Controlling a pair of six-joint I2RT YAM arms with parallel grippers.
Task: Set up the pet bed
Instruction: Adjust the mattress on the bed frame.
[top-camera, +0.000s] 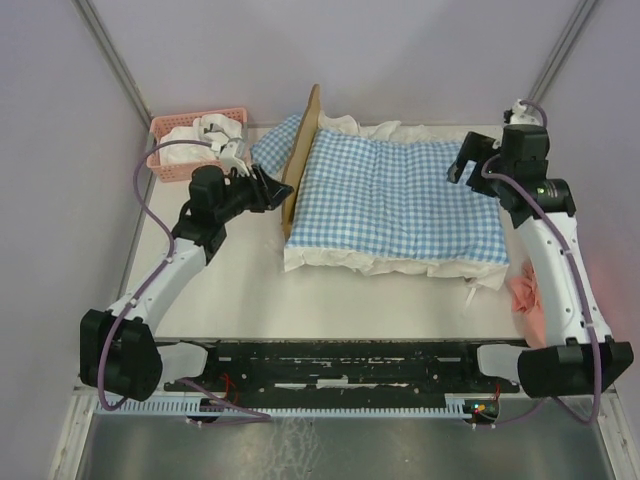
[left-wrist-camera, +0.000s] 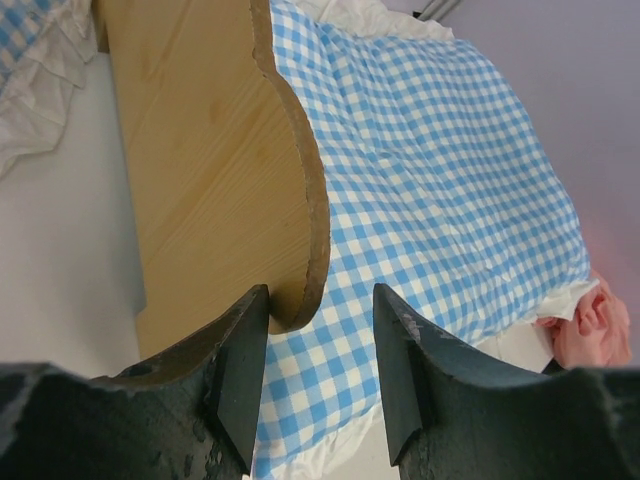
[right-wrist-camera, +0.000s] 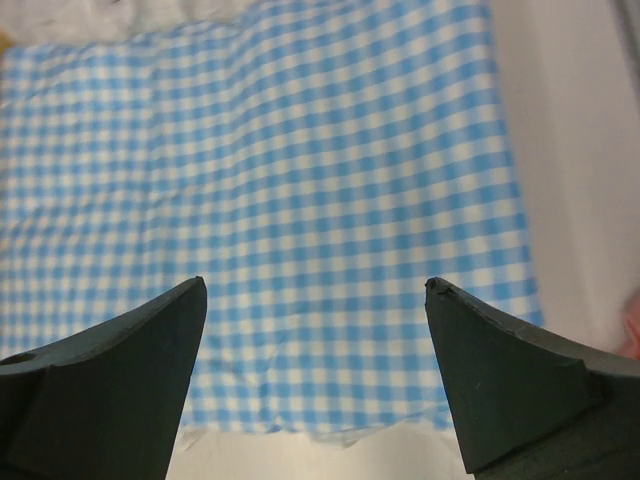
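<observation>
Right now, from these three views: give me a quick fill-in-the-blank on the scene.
The bedding covering the pet bed is checked white and ____. The basket at the table's far left is ____. The left hand points at the bed's wooden ____. The right hand is ____, above the bedding.
Missing: blue; pink; headboard; open.

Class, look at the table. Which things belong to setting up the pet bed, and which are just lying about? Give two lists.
Belongs to the job:
pet bed
gingham mattress lying on it
gingham pillow beside it

Just lying about:
pink basket
white cloths in it
pink cloth by the right arm
</observation>
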